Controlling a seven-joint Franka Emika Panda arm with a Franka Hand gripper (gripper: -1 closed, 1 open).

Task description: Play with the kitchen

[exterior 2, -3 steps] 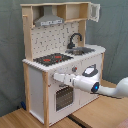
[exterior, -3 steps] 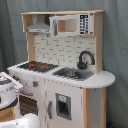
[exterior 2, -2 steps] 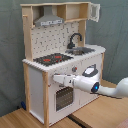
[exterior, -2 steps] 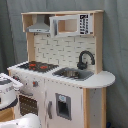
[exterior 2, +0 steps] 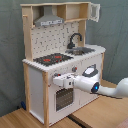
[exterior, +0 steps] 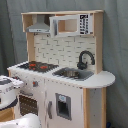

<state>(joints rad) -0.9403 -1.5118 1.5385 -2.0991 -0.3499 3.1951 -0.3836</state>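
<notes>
Change: the gripper has turned a little in place since a second ago; the arm stays at the same spot against the front of the kitchen (exterior 2: 37, 80) and no door has shifted.
Place: the kitchen (exterior: 75, 95) stands on a wooden floor before a grey curtain, filling both exterior views.
Kitchen: one boxy unit, white panels framed in pale wood, with a dotted white backboard.
Hood: one grey hood (exterior 2: 49, 20), wedge-shaped, at the second exterior view's upper left.
Stovetop: one flat black stovetop (exterior 2: 52, 59) with two red rings.
Oven door: one oven door (exterior 2: 62, 97) with a dark barred window.
Gripper: the gripper (exterior 2: 56, 80), white and blocky, sits at the oven's top edge; I cannot tell whether its fingers are spread or pressed together.
Faucet: one curved black faucet (exterior 2: 75, 39) above one sink (exterior 2: 84, 50).
Microwave: one upper cabinet, its door (exterior 2: 93, 11) swung open.
</notes>
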